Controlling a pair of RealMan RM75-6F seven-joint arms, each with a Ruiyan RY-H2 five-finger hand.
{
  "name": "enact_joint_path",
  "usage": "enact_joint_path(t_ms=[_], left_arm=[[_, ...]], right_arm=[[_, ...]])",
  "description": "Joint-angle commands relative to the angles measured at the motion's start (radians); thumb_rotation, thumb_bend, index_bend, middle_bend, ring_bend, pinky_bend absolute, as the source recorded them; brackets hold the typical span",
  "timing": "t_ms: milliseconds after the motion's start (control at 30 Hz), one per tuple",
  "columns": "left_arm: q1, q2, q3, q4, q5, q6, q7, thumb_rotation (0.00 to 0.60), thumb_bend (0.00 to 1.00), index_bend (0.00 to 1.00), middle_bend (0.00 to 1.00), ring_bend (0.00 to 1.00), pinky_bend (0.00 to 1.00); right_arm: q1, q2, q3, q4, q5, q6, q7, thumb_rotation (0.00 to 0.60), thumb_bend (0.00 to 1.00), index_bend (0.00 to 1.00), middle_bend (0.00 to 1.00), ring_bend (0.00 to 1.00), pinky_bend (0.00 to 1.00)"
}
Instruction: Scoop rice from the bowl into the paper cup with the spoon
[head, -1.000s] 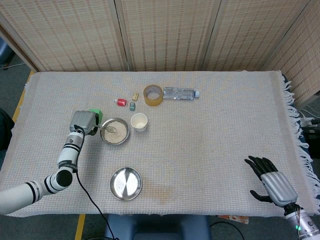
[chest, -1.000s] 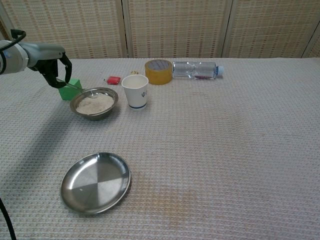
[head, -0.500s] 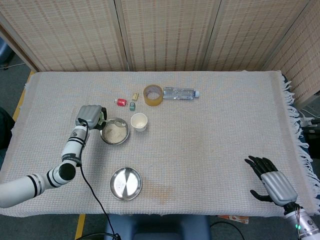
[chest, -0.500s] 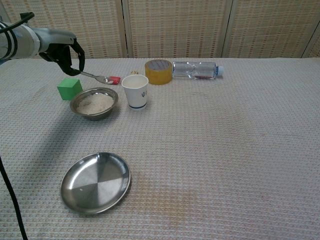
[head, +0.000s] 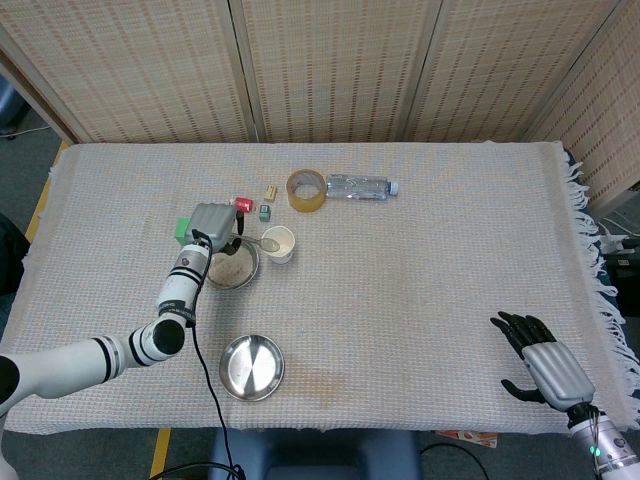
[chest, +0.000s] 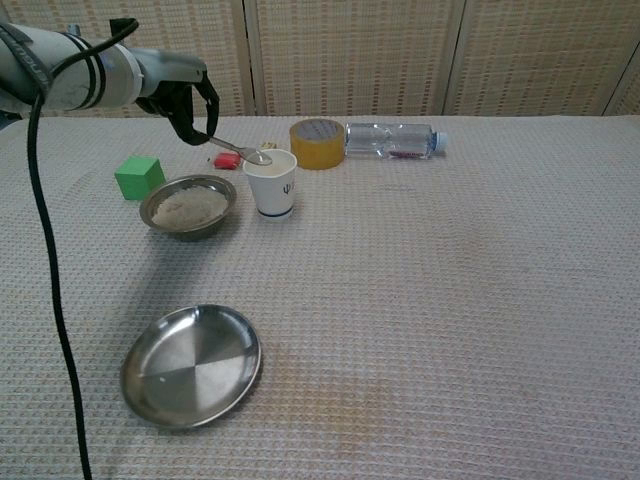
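I am working over a wide table under a pale woven cloth (head: 420, 270), and I take the scene from the big things down. My left hand (chest: 185, 100) is raised above the far left part of the table, fingers clamped on the handle of the small metal spoon (chest: 243, 152). My right hand (head: 545, 365) lies near the table's near right corner, well apart from everything, its dark fingers spread and holding nothing.

Closest to me sits the empty round steel plate (chest: 190, 363). Behind it is the round metal bowl of white rice (chest: 187, 205), and just beside that, to its right, the white paper cup (chest: 270, 183) stands upright. Beyond the cup lie a clear plastic water bottle (chest: 390, 139) on its side and a yellow roll of tape (chest: 317, 143); a green cube (chest: 138, 177) sits left of the bowl, and a small red object (chest: 227, 160) lies behind the spoon.

The spoon's bowl hangs at the cup's left rim, roughly level. I cannot tell how much rice it carries.

I judge this the carry-and-tip step. Next I would want the spoon's bowl fully over the cup's mouth, then a slow roll of the wrist, without knocking the light cup.
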Motion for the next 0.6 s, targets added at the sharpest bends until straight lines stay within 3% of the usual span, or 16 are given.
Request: enact_joint_path(t_ms=[33, 200, 367, 600], left_arm=[[-0.018, -0.022, 0.012, 0.033, -0.012, 0.005, 0.007, 0.6, 0.41, 0.95, 1.0, 1.0, 1.0], [-0.023, -0.051, 0.03, 0.075, 0.046, 0.026, -0.005, 0.6, 0.41, 0.95, 1.0, 1.0, 1.0], [-0.008, -0.106, 0.085, 0.106, 0.233, 0.109, -0.009, 0.6, 0.41, 0.95, 1.0, 1.0, 1.0], [0.005, -0.226, 0.161, 0.251, 0.413, 0.223, 0.061, 0.6, 0.41, 0.95, 1.0, 1.0, 1.0]], right_arm=[[0.0, 0.0, 0.001, 0.0, 0.003, -0.001, -0.001, 0.6, 0.17, 0.0, 0.0, 0.0, 0.0], [0.004, -0.001, 0.006, 0.004, 0.02, -0.014, -0.005, 0.6, 0.17, 0.0, 0.0, 0.0, 0.0], [0.0, 0.007, 0.018, -0.012, 0.062, -0.019, -0.027, 0.6, 0.17, 0.0, 0.0, 0.0, 0.0], [-0.007, 0.017, 0.017, -0.022, 0.06, -0.008, -0.031, 0.6, 0.17, 0.0, 0.0, 0.0, 0.0]])
